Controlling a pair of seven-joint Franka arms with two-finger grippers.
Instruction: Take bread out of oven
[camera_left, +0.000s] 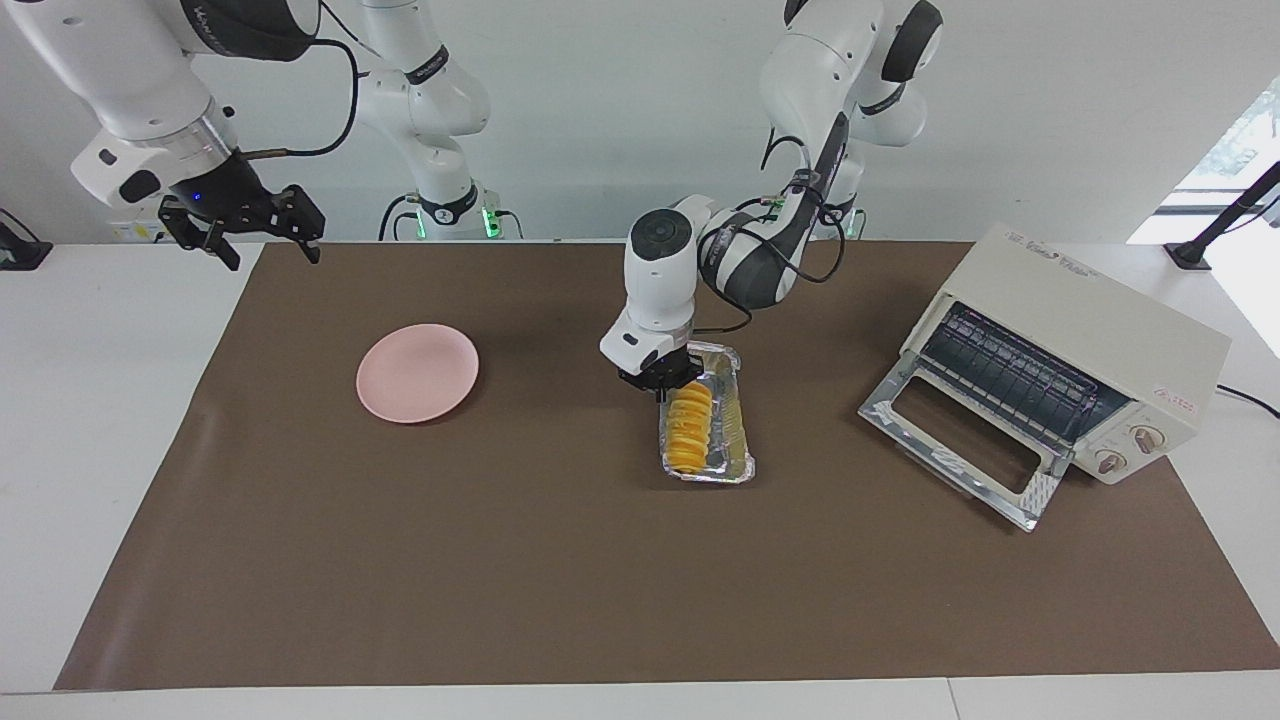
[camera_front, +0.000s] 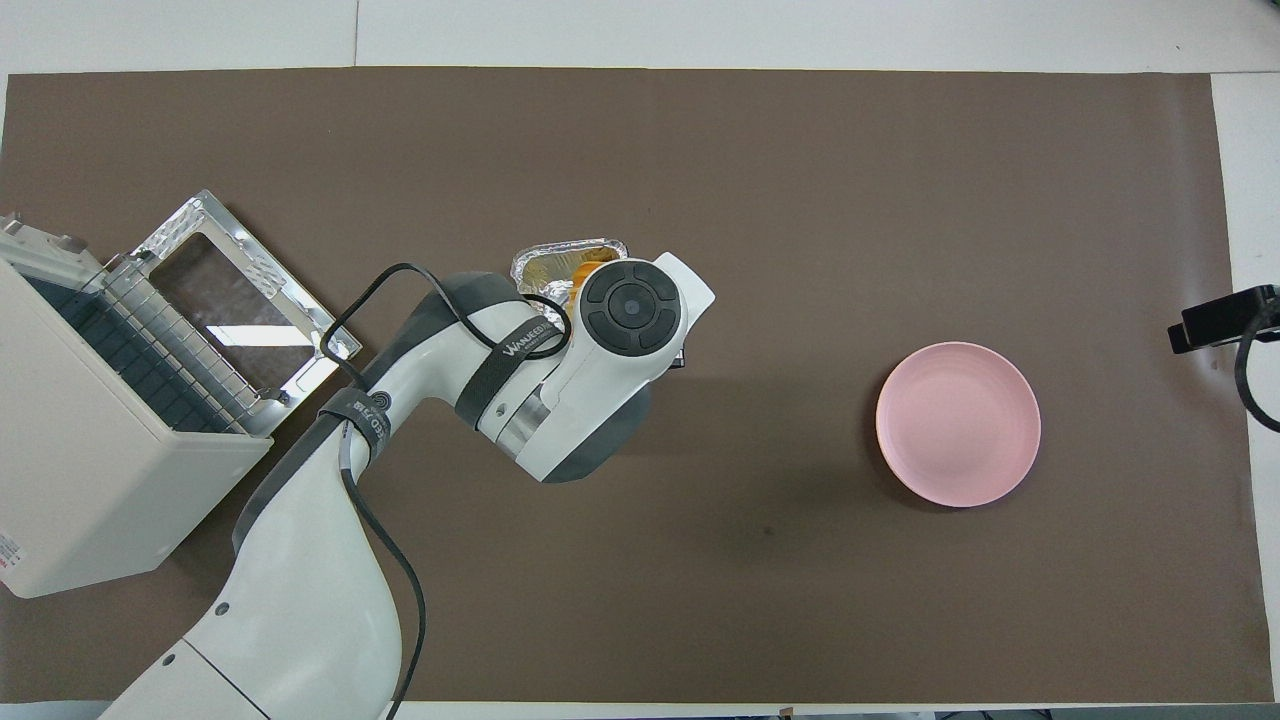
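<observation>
- Facing view: I see my left claw (camera_left: 664, 383) clamped on the rim of a foil tray (camera_left: 735, 428) carrying the bread (camera_left: 690, 428), over the brown mat (camera_left: 560, 560) mid-tabletop, outside the oven (camera_left: 1090, 345), whose door hangs open; its red logo is unreadable. The right claw (camera_left: 242, 236) waits spread wide by the white wall.
- Overhead view: "WANJEED" reads on the left arm's strap (camera_front: 515, 345). The pink plate (camera_front: 958, 423) lies toward the right arm's end.

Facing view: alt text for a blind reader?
The left gripper, shut on the foil tray holding the bread, is at mid-mat, between the pink plate and the oven with its door down. The right gripper waits open by the mat's corner.
</observation>
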